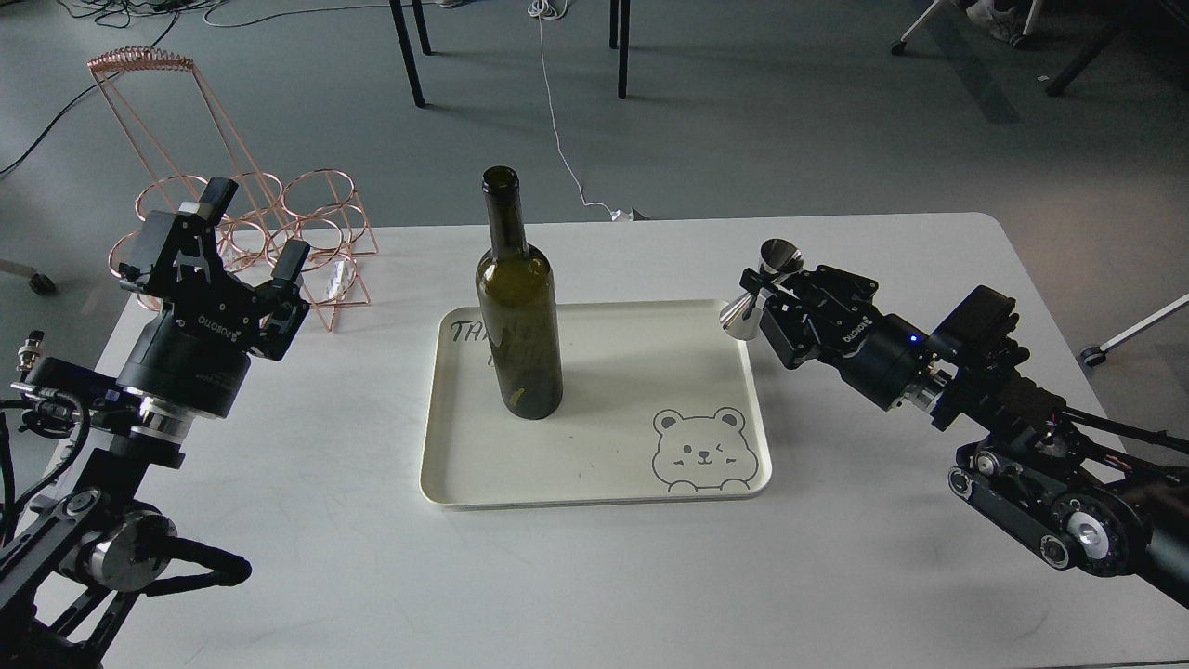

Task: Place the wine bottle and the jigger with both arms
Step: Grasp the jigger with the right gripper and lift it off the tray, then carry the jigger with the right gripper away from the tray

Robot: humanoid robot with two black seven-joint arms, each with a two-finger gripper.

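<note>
Black arm links fill both lower corners, rising toward the cream rectangular plastic tray (594,483) with a bear drawing, which lies in the middle of the white table (594,576). On the tray's left half the tall dark olive-green glass wine bottle (518,307) stands upright, with nothing gripping it. Well left of the tray, the left gripper (255,228) hangs in the air with its two fingers spread apart and empty, in front of a copper wire rack (251,223) near the table's far left corner. At the tray's far right corner the right gripper (764,286) is clamped on the waist of the small shiny silver hourglass-shaped metal jigger (760,288), held tilted and apparently clear of the tray floor.

By the look of it the bottle is already placed, and the jigger's placing is the step in hand. The next move should carry the jigger inward over bare tray right of the bottle, turn it upright, lower it until its base rests flat, then spread the fingers.
</note>
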